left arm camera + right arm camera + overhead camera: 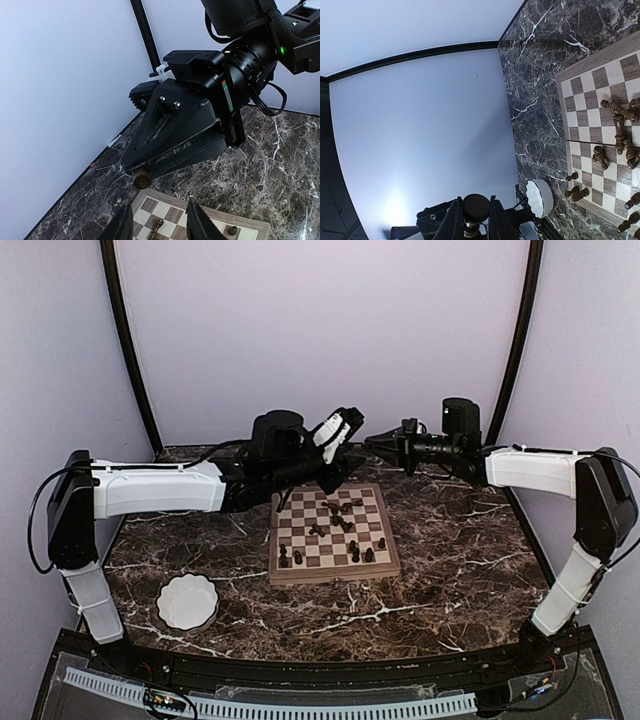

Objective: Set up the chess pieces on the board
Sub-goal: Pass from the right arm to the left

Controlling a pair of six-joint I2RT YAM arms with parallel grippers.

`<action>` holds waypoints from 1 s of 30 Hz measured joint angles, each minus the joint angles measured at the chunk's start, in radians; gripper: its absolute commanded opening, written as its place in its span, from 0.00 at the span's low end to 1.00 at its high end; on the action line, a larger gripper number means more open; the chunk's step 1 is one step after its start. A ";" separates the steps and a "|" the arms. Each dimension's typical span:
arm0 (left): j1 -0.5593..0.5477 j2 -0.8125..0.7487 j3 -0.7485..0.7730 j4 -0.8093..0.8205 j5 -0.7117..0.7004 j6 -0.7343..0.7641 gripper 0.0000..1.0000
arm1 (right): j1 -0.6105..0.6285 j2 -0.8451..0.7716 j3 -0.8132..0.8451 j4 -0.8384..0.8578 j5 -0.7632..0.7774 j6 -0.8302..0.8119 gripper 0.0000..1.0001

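Observation:
The board (335,573) lies mid-table. Several dark chess pieces (340,515) lie toppled at its centre, and others stand along its near rows (356,553). My right gripper (373,441) hovers above the board's far edge, pointing left. It is shut on one chess piece (476,209), whose round base (141,178) shows at its tip. My left gripper (352,445) faces it from the left. Its fingers (120,225) are open with nothing between them, above a fallen piece (156,227) on the board (172,199).
A white scalloped bowl (187,601) sits on the marble table near the left arm's base; the right wrist view shows the bowl (540,197) too. Curved white walls with black struts close in the back and sides.

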 measured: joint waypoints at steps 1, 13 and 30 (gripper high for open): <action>-0.001 0.006 0.005 0.001 -0.002 0.000 0.39 | 0.001 0.000 0.000 0.003 -0.003 0.006 0.01; -0.003 0.053 0.046 0.007 -0.057 -0.006 0.37 | 0.021 0.000 0.001 0.014 -0.040 0.019 0.02; -0.004 0.085 0.083 0.009 -0.096 -0.053 0.26 | 0.024 0.000 0.021 0.011 -0.064 0.010 0.03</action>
